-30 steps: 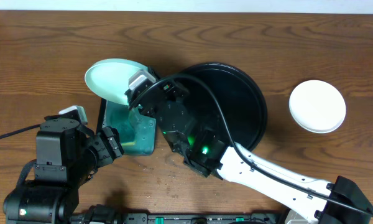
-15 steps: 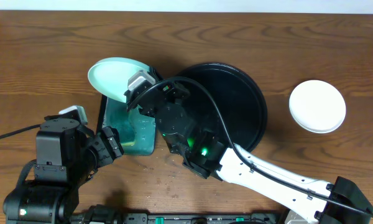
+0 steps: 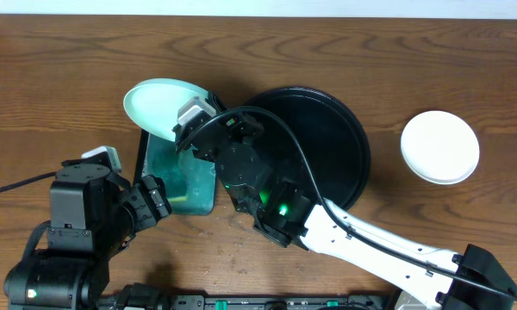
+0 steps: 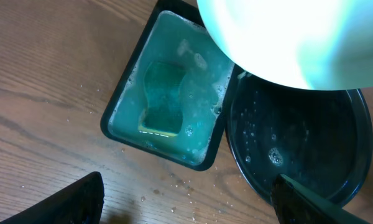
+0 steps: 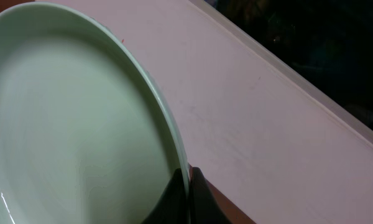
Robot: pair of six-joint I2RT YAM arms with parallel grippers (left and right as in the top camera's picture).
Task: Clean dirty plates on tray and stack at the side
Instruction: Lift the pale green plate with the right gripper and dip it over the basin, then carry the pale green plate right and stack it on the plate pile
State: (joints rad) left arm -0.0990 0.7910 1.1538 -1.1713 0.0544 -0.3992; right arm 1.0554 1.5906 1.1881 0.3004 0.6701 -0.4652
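My right gripper (image 3: 188, 129) is shut on the rim of a pale-mint plate (image 3: 159, 108) and holds it tilted above the far end of the rectangular wash tray. In the right wrist view the fingers (image 5: 188, 186) pinch the plate's edge (image 5: 81, 124); its face looks plain. The same plate fills the top of the left wrist view (image 4: 298, 37). The round black tray (image 3: 327, 146) lies right of it, wet and without plates, also in the left wrist view (image 4: 298, 149). A white plate (image 3: 439, 146) sits at the right side. My left gripper (image 4: 186, 202) is open and empty above the wood.
A rectangular black tray (image 3: 179, 181) holds teal soapy water and a sponge (image 4: 161, 99), just left of the round tray. Water drops spot the wood near it. My right arm reaches across the round tray's front left.
The held plate has shifted slightly to the right over the wash tray. The left arm has not moved.
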